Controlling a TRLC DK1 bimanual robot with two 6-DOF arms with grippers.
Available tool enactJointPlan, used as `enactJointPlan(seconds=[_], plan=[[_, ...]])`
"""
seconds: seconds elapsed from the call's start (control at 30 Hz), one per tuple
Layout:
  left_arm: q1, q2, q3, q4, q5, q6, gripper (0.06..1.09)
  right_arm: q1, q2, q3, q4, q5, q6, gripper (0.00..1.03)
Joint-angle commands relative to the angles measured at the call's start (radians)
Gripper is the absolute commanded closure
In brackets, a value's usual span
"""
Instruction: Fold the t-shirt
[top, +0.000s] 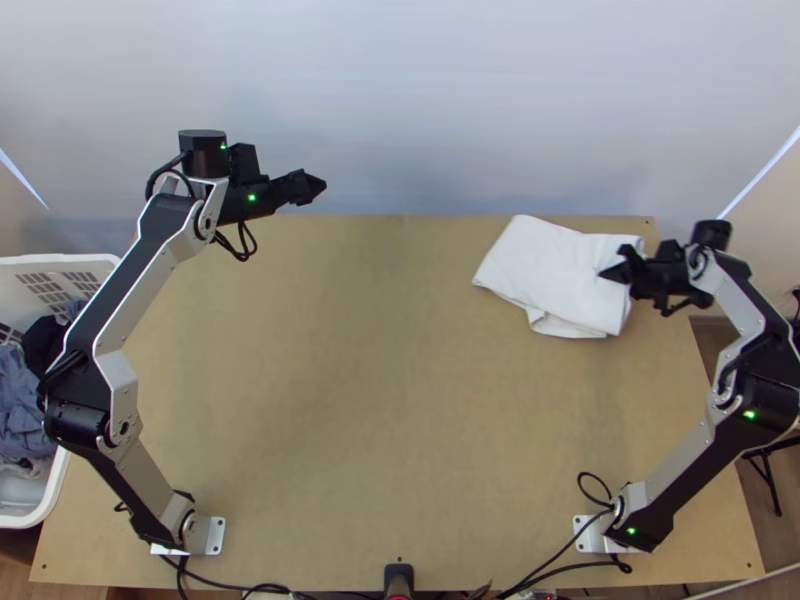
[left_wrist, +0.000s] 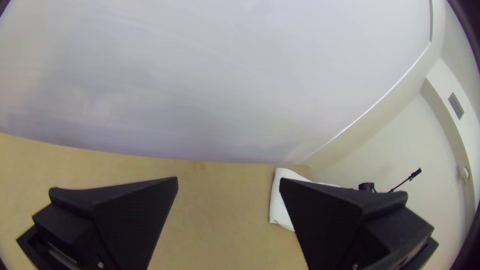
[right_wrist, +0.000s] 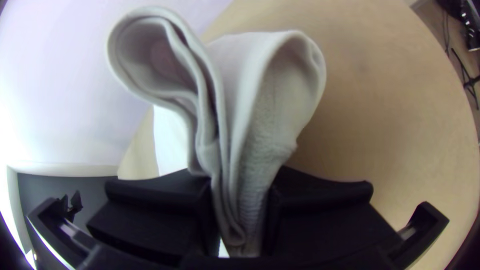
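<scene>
Tabletop (top: 400, 400) | right tool (top: 615, 265): clamped on t-shirt (top: 555, 268) | left tool (top: 318, 187): spread wide

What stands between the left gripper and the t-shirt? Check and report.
Nothing visible stands between the left gripper and the white t-shirt. The right gripper holds the t-shirt at the side farther from the left gripper.

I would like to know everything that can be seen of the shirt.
The shirt is plain white, soft-looking cloth, folded in layers into a small, uneven packet. It lies near the far right corner of the table. The right pincer grips its right side, and there the layers bulge into two rounded loops.
</scene>
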Motion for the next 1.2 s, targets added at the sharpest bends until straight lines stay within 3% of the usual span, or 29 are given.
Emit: enactJointPlan(seconds=[0.0,0.3,0.33,0.37,0.4,0.43,0.77,1.0,1.17], plan=[[-0.004,0.001,0.016,-0.001,0.002,0.001,0.1,-0.116,-0.03,-0.056,0.02,0.064,0.003,1.0],[-0.004,-0.008,0.008,-0.007,0.004,0.0,0.1,-0.148,-0.062,-0.114,0.087,0.168,0.014,0.99],[-0.004,-0.011,0.005,-0.008,0.004,0.0,0.1,-0.143,-0.073,-0.122,0.09,0.174,0.014,0.89],[-0.002,-0.012,0.005,-0.007,0.004,0.0,0.1,-0.133,-0.088,-0.131,0.09,0.174,0.012,0.62],[-0.001,-0.015,0.005,-0.007,0.002,0.001,0.1,-0.12,-0.109,-0.139,0.09,0.174,0.009,0.22],[0.002,-0.017,0.006,-0.007,0.002,0.001,0.1,-0.11,-0.129,-0.139,0.09,0.179,0.008,0.02],[0.088,-0.078,0.006,-0.014,0.001,0.016,0.1,0.068,-0.485,-0.09,0.103,0.285,-0.115,0.03],[0.165,-0.176,-0.047,-0.019,0.001,0.015,0.1,0.205,-0.597,-0.044,0.103,0.543,-0.259,0.03],[0.236,-0.279,-0.127,-0.016,-0.001,0.024,0.1,0.314,-0.68,-0.058,0.149,0.662,-0.31,0.03]])
